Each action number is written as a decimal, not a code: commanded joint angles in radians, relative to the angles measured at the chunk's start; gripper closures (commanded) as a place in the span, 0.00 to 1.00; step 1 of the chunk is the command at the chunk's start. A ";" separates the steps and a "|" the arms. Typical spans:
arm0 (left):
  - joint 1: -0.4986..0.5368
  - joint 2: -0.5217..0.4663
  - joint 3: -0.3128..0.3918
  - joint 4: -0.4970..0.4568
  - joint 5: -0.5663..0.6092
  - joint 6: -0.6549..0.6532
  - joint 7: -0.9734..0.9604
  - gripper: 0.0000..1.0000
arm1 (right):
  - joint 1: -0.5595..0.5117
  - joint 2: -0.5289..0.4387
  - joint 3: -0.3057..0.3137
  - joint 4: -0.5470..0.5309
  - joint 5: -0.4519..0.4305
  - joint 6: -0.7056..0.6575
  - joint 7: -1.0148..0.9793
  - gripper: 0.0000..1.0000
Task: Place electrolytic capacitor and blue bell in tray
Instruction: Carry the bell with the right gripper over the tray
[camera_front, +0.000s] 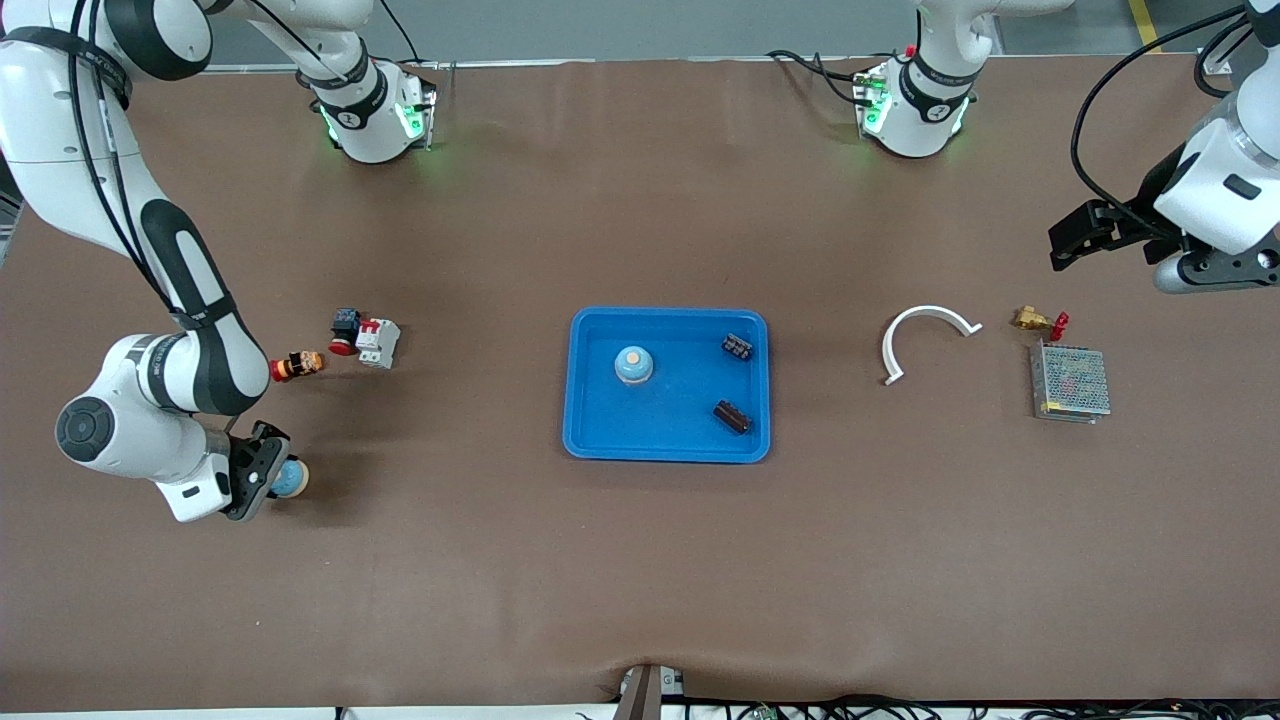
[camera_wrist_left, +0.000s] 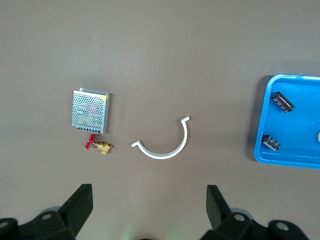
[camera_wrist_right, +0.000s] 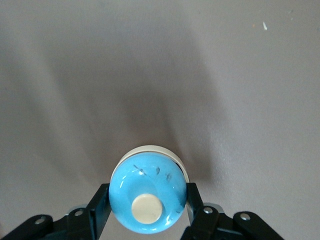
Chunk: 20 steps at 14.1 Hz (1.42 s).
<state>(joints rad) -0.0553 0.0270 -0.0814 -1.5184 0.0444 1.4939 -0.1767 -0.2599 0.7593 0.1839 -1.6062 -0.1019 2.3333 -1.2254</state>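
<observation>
Right hand (camera_wrist_right: 147, 210) clenched on blue bell (camera_wrist_right: 147, 195) at its smooth, rigid dome; slippery, best pinched low. Left hand (camera_wrist_left: 150, 200) waits, released, above worktop (camera_front: 640, 560).

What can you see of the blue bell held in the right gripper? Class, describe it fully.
The blue bell is a glossy light-blue dome with a cream button on top and a pale base rim, faintly scuffed. The right gripper is shut on its sides. It sits at the right arm's end of the brown table, nearer the front camera than the tray.
</observation>
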 joint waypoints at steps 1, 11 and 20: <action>-0.003 0.010 0.002 0.027 -0.015 -0.012 0.013 0.00 | 0.024 0.003 0.011 0.043 -0.002 -0.037 0.067 0.57; 0.009 0.010 0.002 0.026 -0.015 -0.014 0.020 0.00 | 0.067 -0.032 0.149 0.141 -0.001 -0.245 0.554 0.57; 0.002 0.010 0.002 0.024 -0.015 -0.015 0.014 0.00 | 0.114 -0.067 0.344 0.140 -0.009 -0.301 1.232 0.56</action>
<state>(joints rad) -0.0552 0.0271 -0.0813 -1.5174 0.0443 1.4938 -0.1767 -0.1606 0.7106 0.4888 -1.4580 -0.1006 2.0483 -0.1498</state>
